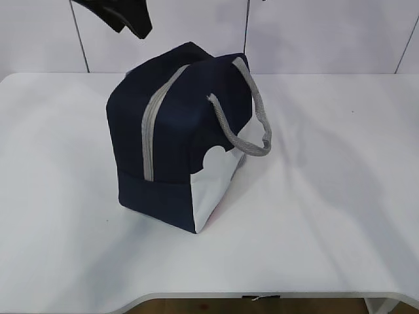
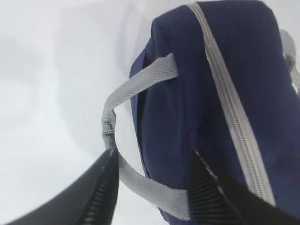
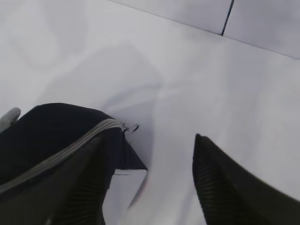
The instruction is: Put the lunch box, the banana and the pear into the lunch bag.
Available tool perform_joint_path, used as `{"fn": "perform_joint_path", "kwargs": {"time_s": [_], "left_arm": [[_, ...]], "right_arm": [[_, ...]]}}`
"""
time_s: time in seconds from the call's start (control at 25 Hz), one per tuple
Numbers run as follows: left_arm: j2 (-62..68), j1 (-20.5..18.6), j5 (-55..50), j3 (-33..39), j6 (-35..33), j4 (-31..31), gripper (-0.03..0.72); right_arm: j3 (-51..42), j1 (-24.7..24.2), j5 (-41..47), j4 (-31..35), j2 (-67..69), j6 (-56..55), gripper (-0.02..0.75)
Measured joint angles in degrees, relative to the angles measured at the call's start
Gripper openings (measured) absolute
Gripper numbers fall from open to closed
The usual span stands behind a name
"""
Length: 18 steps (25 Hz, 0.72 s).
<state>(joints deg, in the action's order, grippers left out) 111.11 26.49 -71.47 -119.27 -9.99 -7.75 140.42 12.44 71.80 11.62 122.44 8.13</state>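
Observation:
The navy-blue lunch bag [image 1: 177,137] stands on the white table [image 1: 327,216], its grey zipper [image 1: 154,118] shut along the top and front. Its grey handle [image 1: 252,124] hangs on the right side. The lunch box, the banana and the pear are out of view. My left gripper [image 1: 124,19] hangs above the bag's back left. In the left wrist view it [image 2: 153,154] is open and empty, over the bag [image 2: 187,93] and its other handle [image 2: 136,84]. My right gripper [image 3: 149,138] is open and empty above the table beside a corner of the bag [image 3: 51,126].
A white wall with dark seams [image 1: 78,33] stands behind the table. The table's front edge [image 1: 262,296] runs along the bottom of the exterior view.

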Motion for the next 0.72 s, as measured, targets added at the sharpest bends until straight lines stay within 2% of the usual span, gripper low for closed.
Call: {"fn": "perform_joint_path", "kwargs": {"time_s": [0.24,0.4,0.72], "left_arm": [[-4.40,0.00,-0.10,0.00,5.02,0.62,0.355],[-8.32,0.00,-0.13,1.88,6.21,0.55,0.354],[-19.14,0.00,-0.41,11.97,6.40,3.54,0.353]], "right_arm": [[-5.15,0.00,0.27,-1.05,-7.29,0.00,0.467],[-15.70,0.00,0.38,-1.87,-15.93,0.00,0.467],[-38.14,0.00,0.49,-2.23,-39.67,-0.85,0.467]]}}
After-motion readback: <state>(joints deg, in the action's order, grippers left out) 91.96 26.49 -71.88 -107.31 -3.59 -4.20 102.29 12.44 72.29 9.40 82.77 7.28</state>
